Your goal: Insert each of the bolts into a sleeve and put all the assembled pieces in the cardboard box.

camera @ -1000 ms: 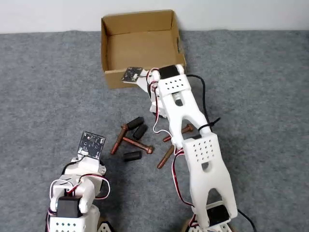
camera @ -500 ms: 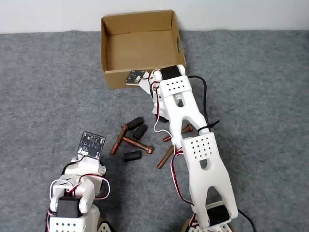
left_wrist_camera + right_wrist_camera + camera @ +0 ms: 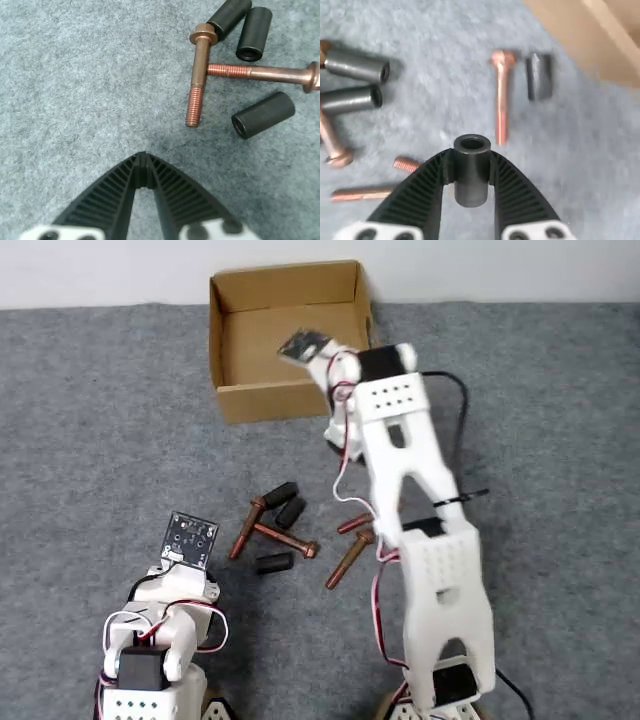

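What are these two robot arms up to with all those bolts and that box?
The right gripper is clamped on a black sleeve, held near the cardboard box. The left gripper is shut with nothing in it, over the grey carpet beside the pile. Several copper-coloured bolts and more sleeves lie loose there, and none looks joined yet.

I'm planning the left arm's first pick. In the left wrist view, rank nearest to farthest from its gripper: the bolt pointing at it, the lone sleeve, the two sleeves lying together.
From the left gripper:
1. The bolt, threaded end toward the gripper.
2. The lone sleeve, lying apart.
3. The paired sleeves, past the bolt's head; those two are too close to call.
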Motion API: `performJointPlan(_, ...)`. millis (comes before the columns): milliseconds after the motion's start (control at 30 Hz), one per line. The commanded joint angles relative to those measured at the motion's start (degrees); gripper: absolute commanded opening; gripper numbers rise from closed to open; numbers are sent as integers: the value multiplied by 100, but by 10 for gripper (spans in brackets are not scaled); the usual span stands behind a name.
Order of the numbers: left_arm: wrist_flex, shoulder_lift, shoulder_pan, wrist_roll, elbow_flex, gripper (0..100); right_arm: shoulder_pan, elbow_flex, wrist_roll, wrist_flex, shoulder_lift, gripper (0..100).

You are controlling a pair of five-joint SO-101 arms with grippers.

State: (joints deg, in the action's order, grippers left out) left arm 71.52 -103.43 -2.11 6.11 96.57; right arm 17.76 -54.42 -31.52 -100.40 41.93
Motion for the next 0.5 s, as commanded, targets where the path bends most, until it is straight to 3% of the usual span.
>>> performJointPlan(0,35,-26,-9,26,-13,6,-84,1037,809,-259,-1622,9)
performJointPlan(200,35,-26,-9,26,-13,6,-84,2884,2435,-259,-3679,9)
performJointPlan(467,18,-26,62,35,-13,7,-92,5020,3341,-233,-6229,9)
